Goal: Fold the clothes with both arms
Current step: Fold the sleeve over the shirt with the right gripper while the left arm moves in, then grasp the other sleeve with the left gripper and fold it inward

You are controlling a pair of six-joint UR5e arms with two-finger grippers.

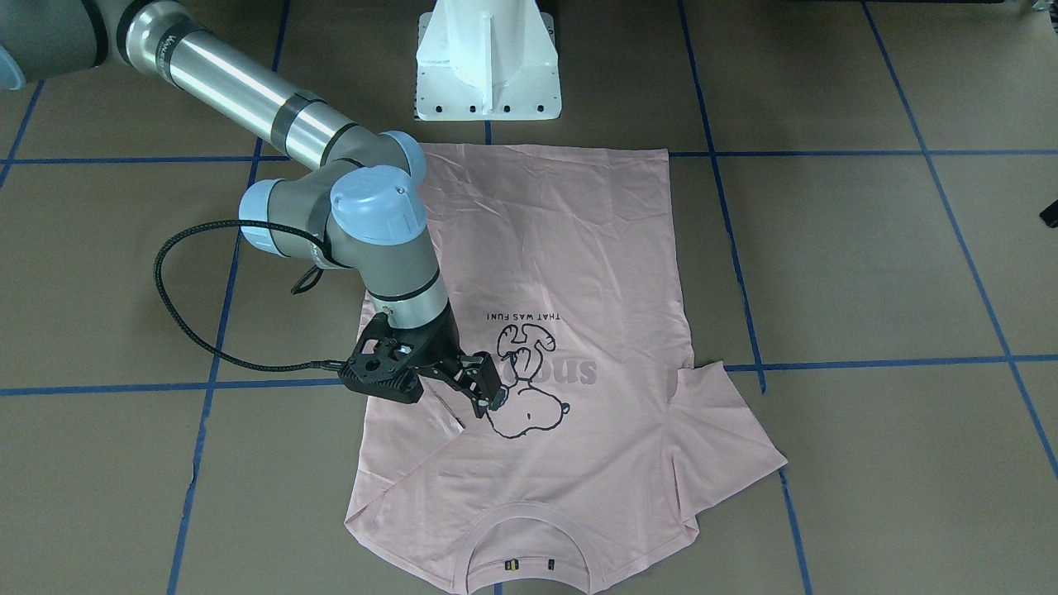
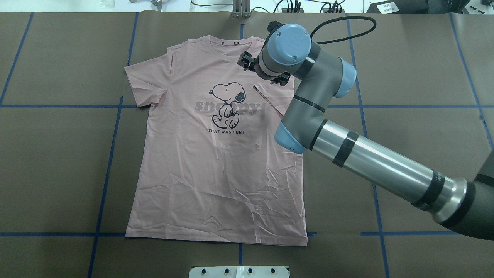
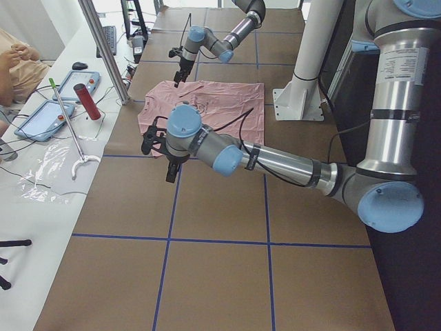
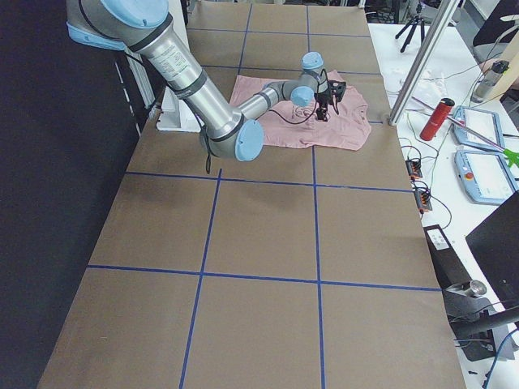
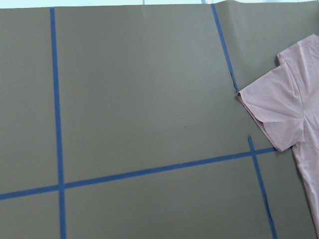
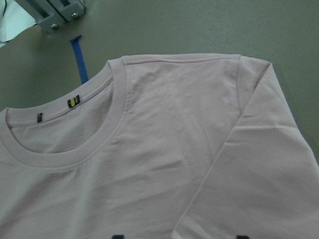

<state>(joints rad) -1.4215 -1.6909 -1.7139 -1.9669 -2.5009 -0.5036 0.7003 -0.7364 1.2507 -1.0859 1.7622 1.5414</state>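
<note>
The pale pink Snoopy T-shirt [image 1: 562,273] lies flat, print up, on the brown table, with its collar [image 2: 231,41] at the far side from the robot. My right gripper [image 1: 483,388] hovers low over the chest beside the Snoopy print, and it looks open and empty. The sleeve on that side [image 6: 259,164] lies folded inward over the shirt. The other sleeve [image 2: 144,83] lies spread out flat. My left gripper [image 3: 170,172] hangs over bare table beside the shirt [image 3: 220,103]. It is open. The left wrist view shows mostly bare table, with that spread sleeve [image 5: 279,109] at its right edge.
The white pedestal base [image 1: 488,66] stands at the shirt's hem side. Blue tape lines [image 2: 115,127] cross the table. A metal post [image 3: 103,48] stands at the far table edge by the collar. The operators' bench behind it holds tablets and a red bottle [image 3: 87,101].
</note>
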